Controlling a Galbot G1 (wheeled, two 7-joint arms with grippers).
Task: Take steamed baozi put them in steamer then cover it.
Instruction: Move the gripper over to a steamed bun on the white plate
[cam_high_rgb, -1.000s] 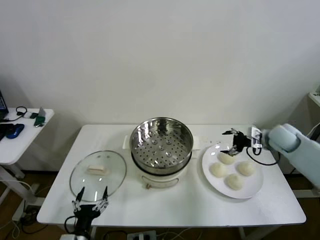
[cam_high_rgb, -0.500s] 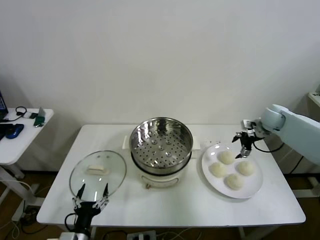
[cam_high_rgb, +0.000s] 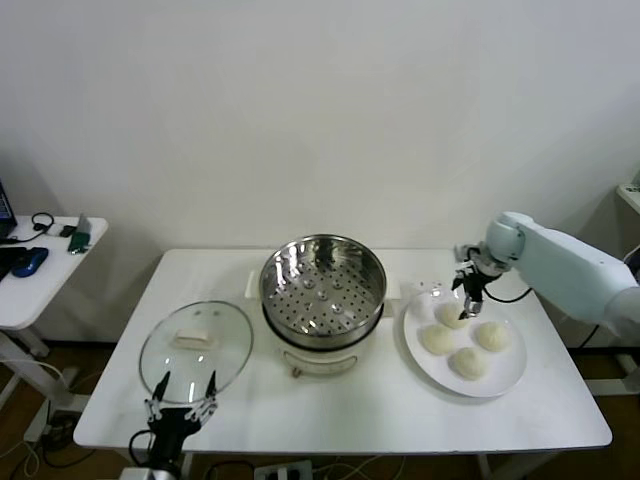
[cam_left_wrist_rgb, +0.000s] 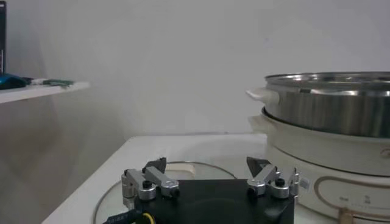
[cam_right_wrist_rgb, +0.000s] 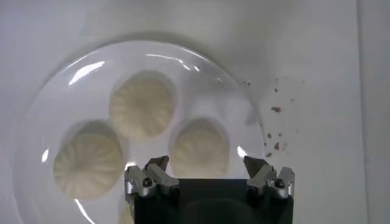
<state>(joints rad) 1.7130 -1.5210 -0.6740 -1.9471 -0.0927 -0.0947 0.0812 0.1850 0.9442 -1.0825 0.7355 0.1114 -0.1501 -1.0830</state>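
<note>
fingers (cam_high_rgb: 467, 296) of right gripper (cam_high_rgb: 467, 303) spread above baozi (cam_high_rgb: 453, 315).

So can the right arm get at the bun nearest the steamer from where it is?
Probably yes. The right gripper hangs open near that baozi on the plate, and nothing lies between its fingers and the bun.

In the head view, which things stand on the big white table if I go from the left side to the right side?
Glass cover lying flat → steel steamer on its pot base → white plate with four steamed baozi, where the open right gripper hovers over the far bun.
</note>
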